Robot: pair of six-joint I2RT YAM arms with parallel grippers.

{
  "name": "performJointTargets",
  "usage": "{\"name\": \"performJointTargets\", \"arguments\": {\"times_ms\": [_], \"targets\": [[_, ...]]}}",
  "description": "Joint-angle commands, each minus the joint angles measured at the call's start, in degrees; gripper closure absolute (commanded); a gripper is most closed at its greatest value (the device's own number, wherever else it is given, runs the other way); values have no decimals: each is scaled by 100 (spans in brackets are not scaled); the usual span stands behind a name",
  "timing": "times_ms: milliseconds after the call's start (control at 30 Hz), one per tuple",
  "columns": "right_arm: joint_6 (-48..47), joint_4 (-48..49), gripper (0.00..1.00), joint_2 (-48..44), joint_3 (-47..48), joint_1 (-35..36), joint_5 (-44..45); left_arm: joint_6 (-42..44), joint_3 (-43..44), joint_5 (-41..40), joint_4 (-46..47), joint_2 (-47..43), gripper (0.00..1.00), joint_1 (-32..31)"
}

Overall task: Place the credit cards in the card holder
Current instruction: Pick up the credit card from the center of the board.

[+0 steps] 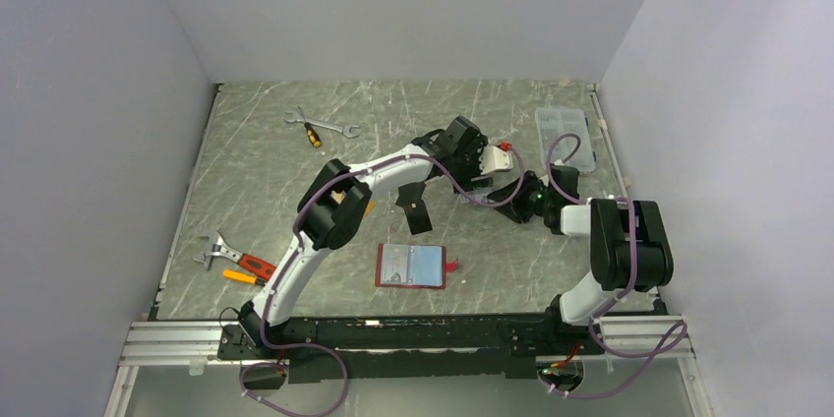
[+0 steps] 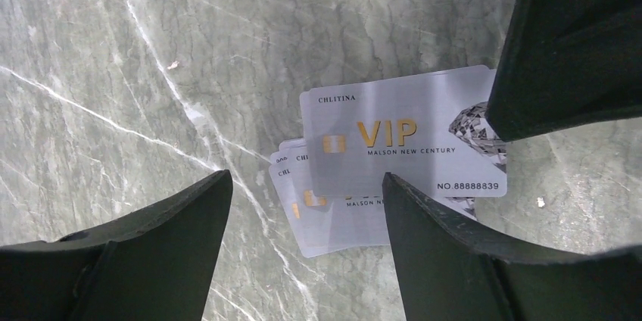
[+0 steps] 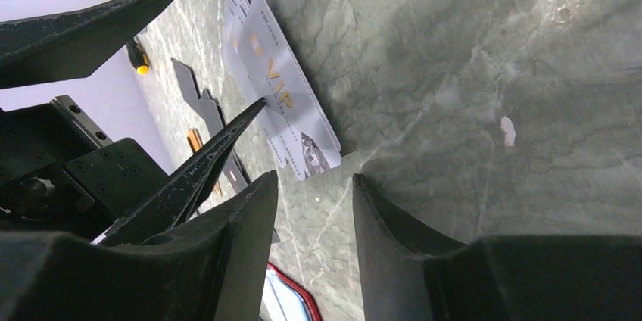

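Note:
A fanned stack of silver-grey credit cards (image 2: 394, 143) with gold "VIP" print lies flat on the marble table. My left gripper (image 2: 306, 177) hovers over it, open, its right finger (image 2: 454, 253) above the stack's near edge. My right gripper (image 3: 314, 179) is low beside the same cards (image 3: 291, 105), open by a narrow gap with nothing between its fingers. One right finger (image 2: 575, 41) covers the top card's corner in the left wrist view. Black cards (image 1: 415, 208) and orange cards (image 1: 369, 207) lie further left. The dark-red card holder (image 1: 411, 266) lies open near the front.
A clear compartment box (image 1: 565, 137) sits at the back right. A wrench (image 1: 332, 126) and a small screwdriver (image 1: 311, 135) lie at the back left. A red-handled tool (image 1: 236, 260) and an orange-handled one (image 1: 239, 277) lie at the front left. Walls close three sides.

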Motion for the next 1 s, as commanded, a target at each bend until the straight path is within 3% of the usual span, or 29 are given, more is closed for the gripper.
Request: {"name": "performJointTargets", "arguments": {"times_ms": [0,333,667,967], "targets": [[72,-186,57,310,-171,0,58,156,132,1,-308,44,22,-35],[538,678,71,667,-273,-4,-195,182,101,105,-406,2,26,-35],[848,1240,97,617,-421,-11,-175,118,59,433,-618,-192,28,-29],[1217,2065,100,482,-648,-26,-235,153,83,722,-927,-217,31,-25]]}}
